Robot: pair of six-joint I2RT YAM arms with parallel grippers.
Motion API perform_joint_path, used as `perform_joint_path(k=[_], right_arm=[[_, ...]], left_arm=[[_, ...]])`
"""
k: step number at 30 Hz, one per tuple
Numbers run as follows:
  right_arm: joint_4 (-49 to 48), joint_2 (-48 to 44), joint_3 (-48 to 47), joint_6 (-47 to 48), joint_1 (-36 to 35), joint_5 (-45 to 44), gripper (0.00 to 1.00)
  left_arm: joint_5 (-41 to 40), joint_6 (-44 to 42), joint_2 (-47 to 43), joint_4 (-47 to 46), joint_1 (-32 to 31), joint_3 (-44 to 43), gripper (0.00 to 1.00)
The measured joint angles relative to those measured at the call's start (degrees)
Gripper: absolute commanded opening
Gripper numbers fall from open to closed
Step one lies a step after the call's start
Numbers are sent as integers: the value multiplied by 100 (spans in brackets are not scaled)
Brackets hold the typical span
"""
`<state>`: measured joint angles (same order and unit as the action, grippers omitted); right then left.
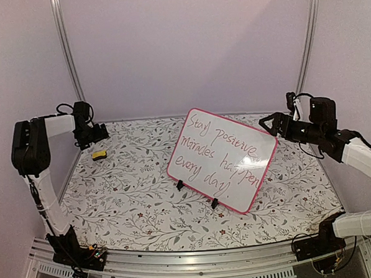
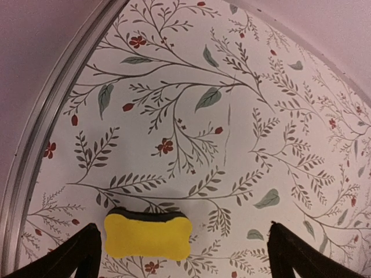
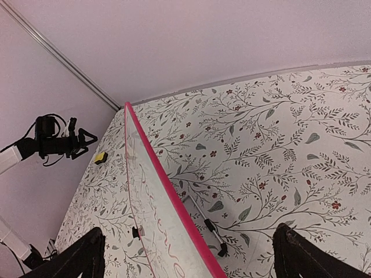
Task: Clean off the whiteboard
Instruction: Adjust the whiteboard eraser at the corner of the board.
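Both gaping, empty: left claw (image 1: 103, 132), right claw (image 1: 264, 123) | whiteboard (image 1: 222, 159) near right claw

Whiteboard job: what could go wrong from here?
1. The whiteboard stands on two small clip feet and a prop leg behind, and nothing holds it. The right fingers are open and apart from it. Wiping pressure could tip or slide it.
2. In the left wrist view the eraser lies off-centre under the open left fingers, close to one of them. Closing from there may nudge it rather than grip it squarely.
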<state>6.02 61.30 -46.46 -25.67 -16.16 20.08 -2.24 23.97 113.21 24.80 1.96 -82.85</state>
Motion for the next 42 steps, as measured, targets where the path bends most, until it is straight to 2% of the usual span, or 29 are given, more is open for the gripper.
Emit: perform_joint_path(k=[13,22,32,36,42], right_arm=[[-4,146,0,2,0,9,99],[-2,127,0,0,0,-2,99],[-2,-17,2,2,0,-28,99],[-4,-17,2,2,0,-28,99],[-4,-17,2,4,0,-28,99]], left_arm=[[52,118,942,13,369,-841,100],[275,114,1165,168,374,-831,97],[623,114,1121,-20,367,-505,88],[686,118,1029,-179,337,-326,81],[800,146,863,-245,85,-61,77]])
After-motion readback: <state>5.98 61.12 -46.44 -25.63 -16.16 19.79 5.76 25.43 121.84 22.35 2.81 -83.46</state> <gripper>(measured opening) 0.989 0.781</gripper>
